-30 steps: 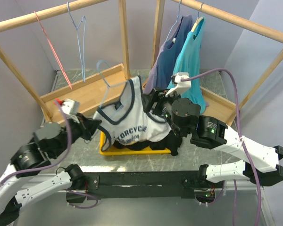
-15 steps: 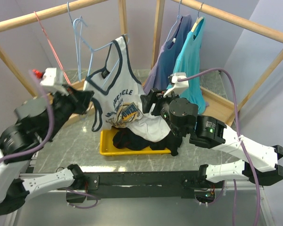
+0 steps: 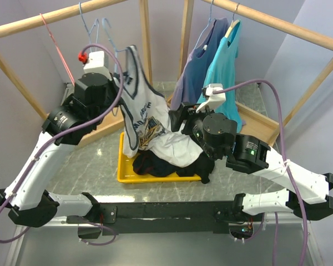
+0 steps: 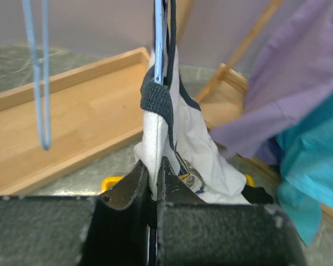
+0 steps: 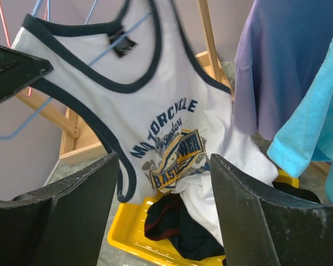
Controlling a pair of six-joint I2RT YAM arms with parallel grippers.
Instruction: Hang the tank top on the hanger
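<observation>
The white tank top with navy trim hangs on a light-blue wire hanger, raised near the back left wooden rail. My left gripper is shut on its shoulder edge. In the left wrist view the gripper pinches white fabric below the hanger wire. My right gripper is open and empty, facing the shirt front. In the right wrist view the gripper frames the "MOTORCYCLE" print, and the hanger wire shows through the neck opening. The shirt's hem trails down toward the tray.
A yellow tray holds a dark garment with red trim. A second light-blue hanger and a pink-red hanger hang on the left rail. A purple shirt and a turquoise T-shirt hang at right.
My left arm has lifted the tank top and hanger up from above the tray and swung them back toward the left rail. The right arm has barely moved.
</observation>
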